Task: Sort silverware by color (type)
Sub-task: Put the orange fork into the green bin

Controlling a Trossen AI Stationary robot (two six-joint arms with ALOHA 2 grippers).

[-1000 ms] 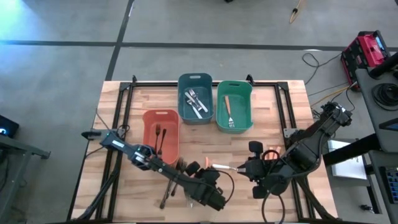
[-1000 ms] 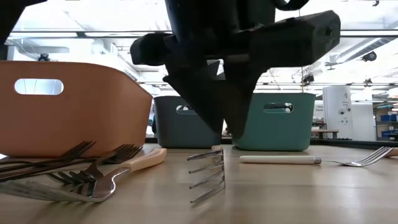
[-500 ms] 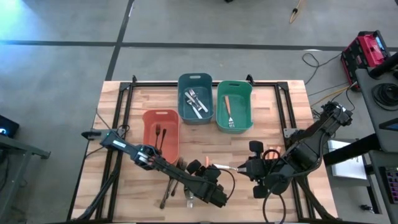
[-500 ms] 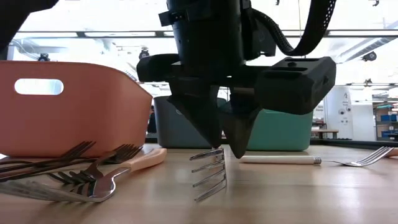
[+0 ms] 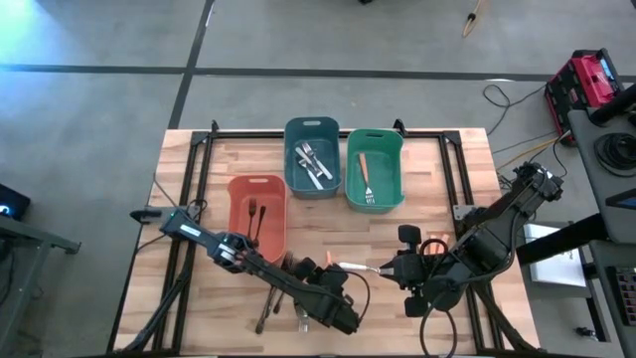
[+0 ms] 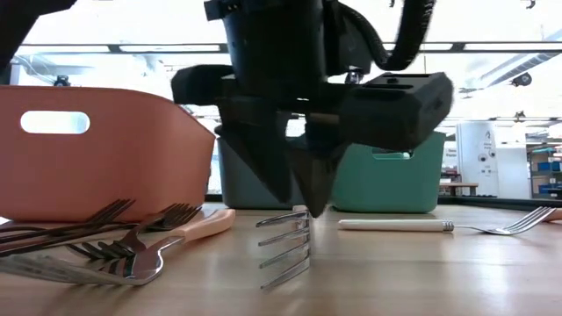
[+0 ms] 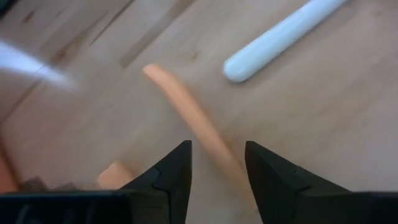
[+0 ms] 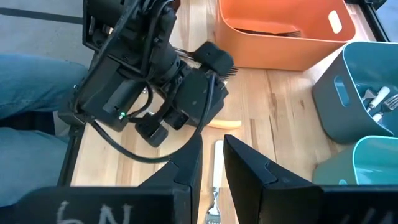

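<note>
My left gripper (image 5: 326, 281) is at the table's front, open, slanting down, with one finger on either side of an orange fork handle (image 7: 186, 109). That fork's silver head (image 6: 285, 250) stands on edge under the fingers, its lowest tine on the table. My right gripper (image 8: 213, 146) hangs high over the front right, open a narrow gap, with nothing between its fingers. A white-handled fork (image 6: 439, 226) lies flat beside the orange one. Several dark and silver forks (image 6: 97, 233) lie heaped at the front left. My left gripper has the orange handle (image 7: 214, 149) running between its two fingers, which slant down from above and lie across it. Bare gaps show beside the handle, and whether either finger touches it, I cannot tell.
A salmon bin (image 5: 257, 189) holds dark forks, a blue bin (image 5: 312, 134) silver pieces, and a green bin (image 5: 374, 144) an orange-handled fork. All three stand behind the work spot. A second orange handle (image 6: 206, 224) lies by the heap. A person's blue-clad leg (image 8: 31, 81) is beside the table.
My left gripper's fingers have parted a little more over the fork. The gripper has also turned a little. The fork's head has stayed on edge on the table.
</note>
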